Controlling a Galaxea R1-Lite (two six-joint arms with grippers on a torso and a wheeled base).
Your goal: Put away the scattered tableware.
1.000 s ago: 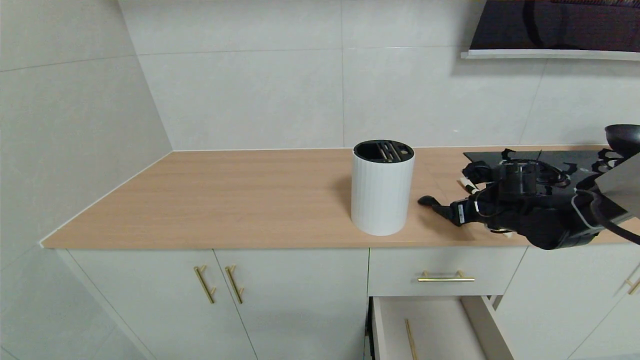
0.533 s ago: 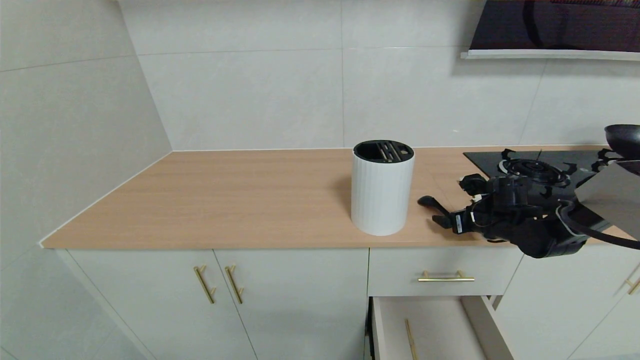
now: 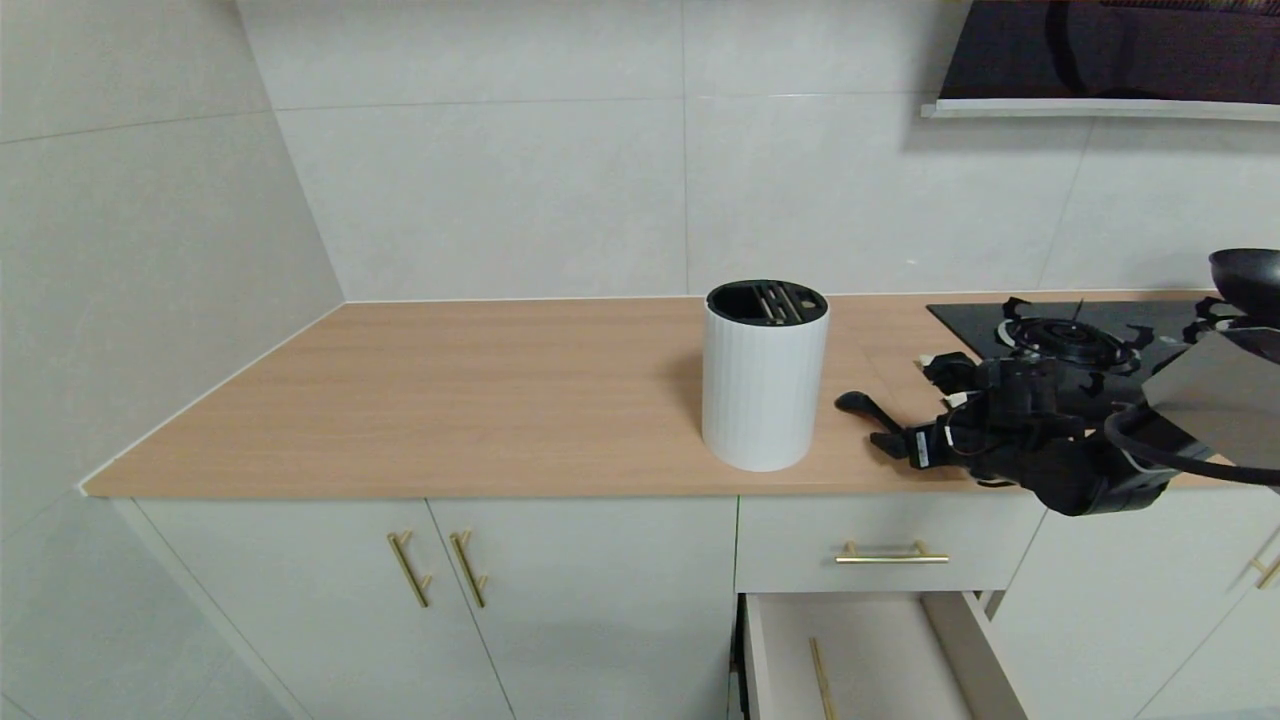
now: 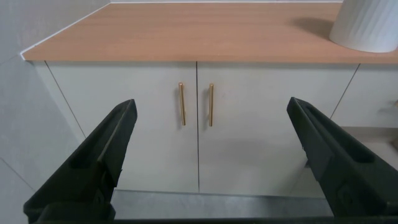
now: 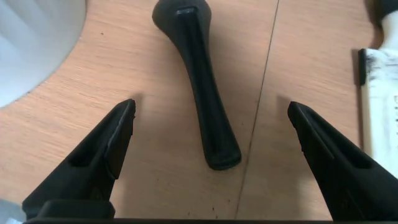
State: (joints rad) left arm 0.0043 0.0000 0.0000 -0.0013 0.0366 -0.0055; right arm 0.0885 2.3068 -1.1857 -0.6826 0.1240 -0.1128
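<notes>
Over the last second your right arm has dropped from above the hob toward the front edge of the wooden tabletop (image 3: 500,400), and in the last half second it has barely shifted. That brings the right gripper (image 5: 211,112) low over the black tapered utensil (image 5: 199,81), fingers spread, one on each side of the handle and neither touching it. The utensil lies flat on the tabletop, just beside the white ribbed cylindrical holder with the black slotted top (image 3: 765,390). You look set to close on the handle; the lift and the drop into a slot remain.

Your left gripper (image 4: 211,109) is also spread and holds nothing, just above tabletop level, facing the pale cabinet doors with brass bar handles (image 4: 196,124).

Pale tiled walls meet behind the tabletop. A black gas hob (image 3: 1070,335) sits to the right, a white drawer (image 3: 860,650) stands open under the front edge, and a white-handled piece (image 5: 379,99) lies near the utensil.
</notes>
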